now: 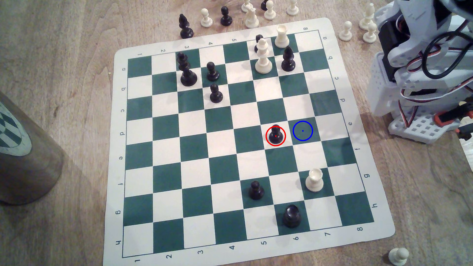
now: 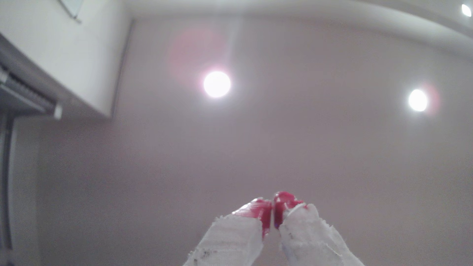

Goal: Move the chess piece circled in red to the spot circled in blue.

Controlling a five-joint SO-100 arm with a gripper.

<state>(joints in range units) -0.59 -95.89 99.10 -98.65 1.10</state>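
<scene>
Chess piece (image 1: pixel 275 134) – one of five black pawns aboard – beside the spot (image 1: pixel 302 131); end effector (image 2: pixel 272 207) pressed together.

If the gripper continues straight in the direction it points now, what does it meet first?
Probably nothing close: the red-tipped, white-wrapped gripper, jaws together, aims up at the pale ceiling between two round lamps. The way looks free, though depth is unclear.

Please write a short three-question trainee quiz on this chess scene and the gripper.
1. True or false: the red-ringed black pawn stands on a white square.
2. The blue-ringed spot lies on which side of that pawn in the exterior view: A left, B right?
3. Are the red fingertips of the gripper together or apart in the wrist view?

Key: 1 true. 2 B. 3 together, holding nothing, pointing at the ceiling.
</scene>
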